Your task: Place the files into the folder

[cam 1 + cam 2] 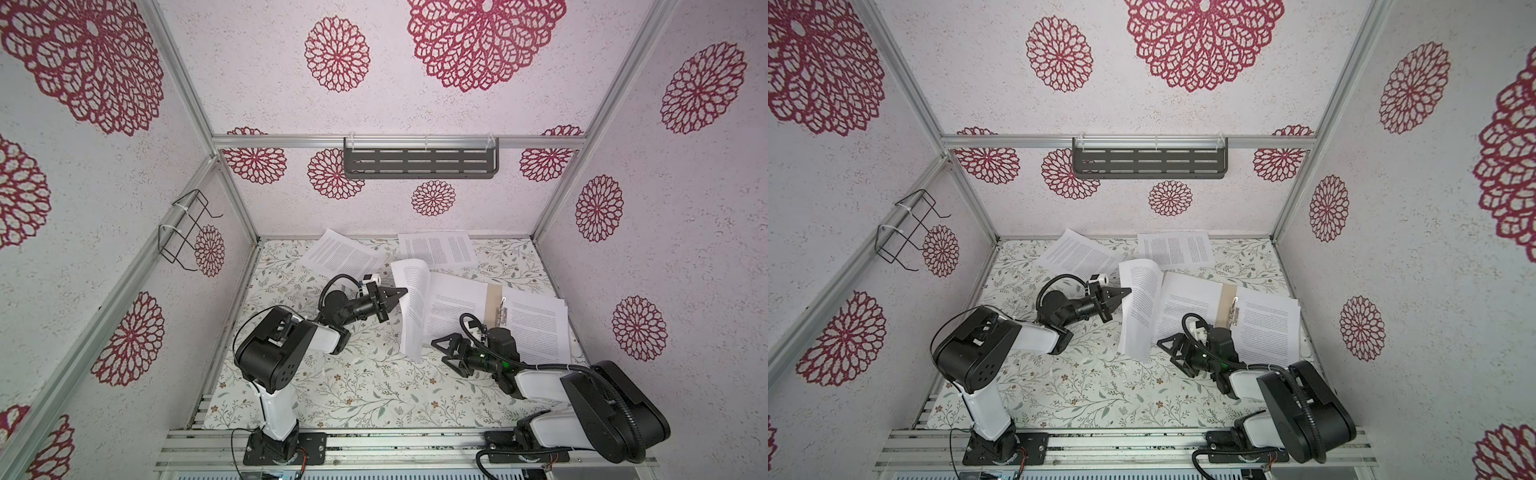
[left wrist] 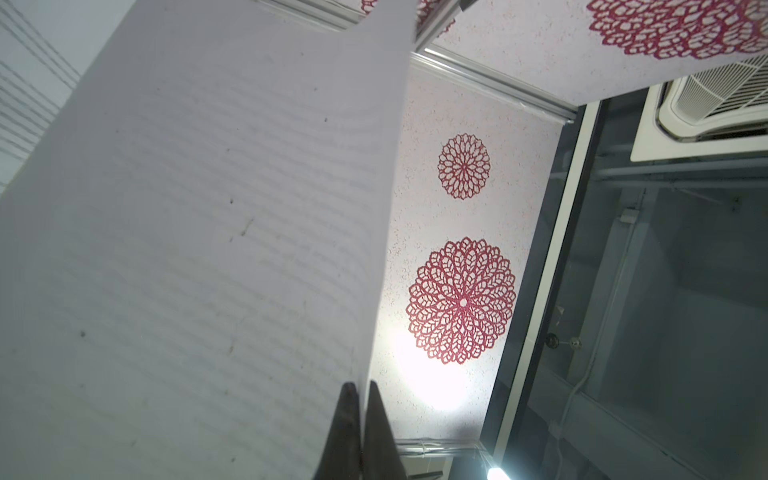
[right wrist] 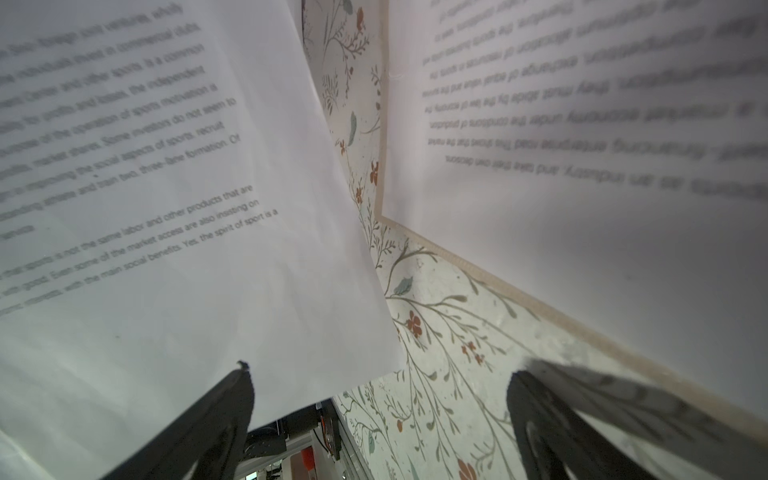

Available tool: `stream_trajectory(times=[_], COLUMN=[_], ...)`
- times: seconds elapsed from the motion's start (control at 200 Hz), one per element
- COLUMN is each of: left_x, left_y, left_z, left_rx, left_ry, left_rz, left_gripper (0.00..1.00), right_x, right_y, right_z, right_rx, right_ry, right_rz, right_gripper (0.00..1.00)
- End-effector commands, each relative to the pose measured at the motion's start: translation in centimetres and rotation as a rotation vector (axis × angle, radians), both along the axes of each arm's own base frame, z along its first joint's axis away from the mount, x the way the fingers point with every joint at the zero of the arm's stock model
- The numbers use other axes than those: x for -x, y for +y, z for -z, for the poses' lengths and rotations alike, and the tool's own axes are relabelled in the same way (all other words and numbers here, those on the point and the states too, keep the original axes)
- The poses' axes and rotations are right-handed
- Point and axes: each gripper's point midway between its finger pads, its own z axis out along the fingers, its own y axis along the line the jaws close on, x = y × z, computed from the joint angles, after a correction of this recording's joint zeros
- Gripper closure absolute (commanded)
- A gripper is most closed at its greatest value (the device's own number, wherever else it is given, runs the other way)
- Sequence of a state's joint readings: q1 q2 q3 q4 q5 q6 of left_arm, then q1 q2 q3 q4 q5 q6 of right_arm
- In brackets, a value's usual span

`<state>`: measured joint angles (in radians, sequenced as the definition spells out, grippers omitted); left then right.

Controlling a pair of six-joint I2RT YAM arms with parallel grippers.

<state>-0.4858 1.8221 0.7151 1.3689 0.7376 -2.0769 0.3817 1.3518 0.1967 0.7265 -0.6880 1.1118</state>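
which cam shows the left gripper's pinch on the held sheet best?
Left wrist: the left gripper is shut on the edge of the held sheet, close up. Both top views show that pinch small and from above. Right wrist shows only the sheet's printed face, not the grip.

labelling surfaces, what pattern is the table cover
Table cover: pale, leafy vines, reddish flowers; best in right wrist view.

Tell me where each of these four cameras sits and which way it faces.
Both top views: high in front, looking down and back at the table and folder; both arms show.
Left wrist: on the left arm, looking upward; shut left gripper pinches the held sheet.
Right wrist: on the right arm, looking low across the table; open right gripper frames the folder's corner.
Shared: all show the held sheet.
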Motion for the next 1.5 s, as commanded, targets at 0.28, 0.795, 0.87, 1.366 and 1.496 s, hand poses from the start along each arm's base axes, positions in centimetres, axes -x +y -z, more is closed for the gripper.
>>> stream_trajectory(times=[0.28, 0.795, 0.87, 1.366, 1.496], left_x=[2.6, 3.0, 2.9, 1.6, 1.1], left_y=[0.2, 3.4, 4.4, 6.6, 7.5], left_z=[-9.5, -5.8, -5.6, -3.6, -2.6], left_rx=[-0.059, -0.354, -0.42, -0.625, -0.686], left_ry=[-0.166, -0.165, -0.185, -0.246, -0.245], left_rz=[0.013, 0.036, 0.04, 0.096, 0.093], left_gripper=[0.96, 0.95, 0.94, 0.95, 0.94], right_x=[-1.6, -1.2, -1.3, -0.9, -0.9], right_y=[2.5, 3.4, 3.4, 3.5, 3.6], right_z=[-13.1, -20.7, -20.7, -20.4, -20.1], right_rx=[-0.158, -0.293, -0.295, -0.368, -0.366], right_ry=[-0.481, -0.708, -0.702, -0.667, -0.656], right_rz=[-0.147, -0.239, -0.237, -0.241, -0.245], right_gripper=[0.01, 0.06, 0.09, 0.11, 0.12])
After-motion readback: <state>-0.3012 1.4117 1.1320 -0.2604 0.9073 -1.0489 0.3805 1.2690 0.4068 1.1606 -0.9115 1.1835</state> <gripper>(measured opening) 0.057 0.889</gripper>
